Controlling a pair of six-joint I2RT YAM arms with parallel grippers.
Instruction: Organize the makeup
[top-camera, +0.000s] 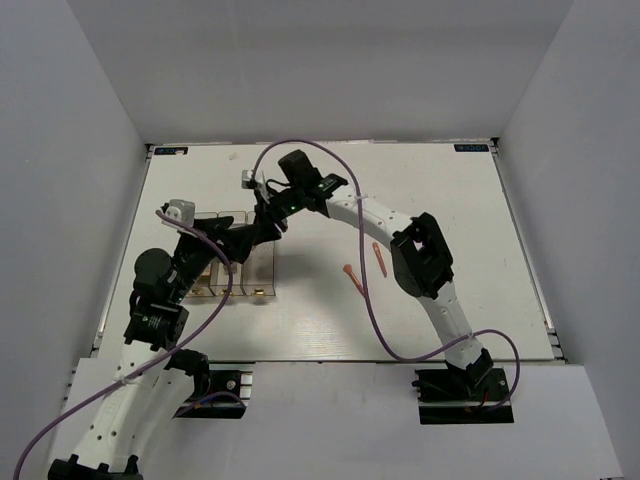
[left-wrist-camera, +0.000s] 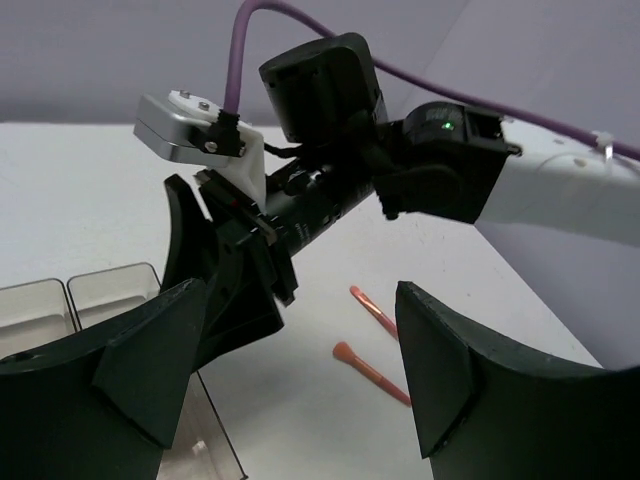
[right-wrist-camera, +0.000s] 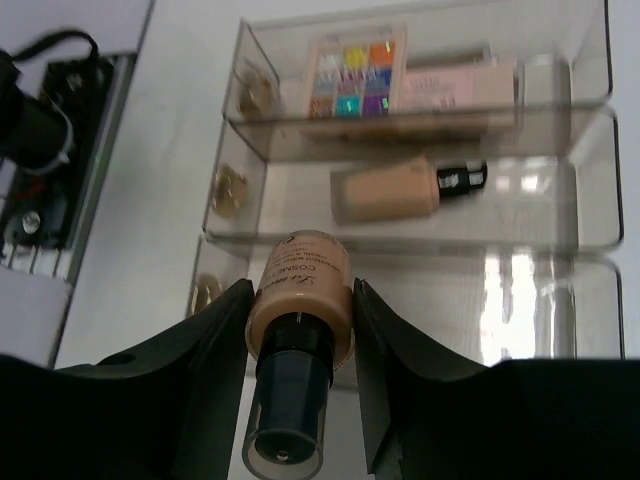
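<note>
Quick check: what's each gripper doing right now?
Left gripper: open, holding nothing.
Right gripper: closed on a tan bottle.

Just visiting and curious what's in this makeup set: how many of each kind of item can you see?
Tan bottles with dark caps: 2, one held in the right gripper, one lying in the clear box.
Coral-pink sticks: 2, on the table.
Eyeshadow palettes: 2 visible, multicolour and pink, in the box.
Total: 6.
</note>
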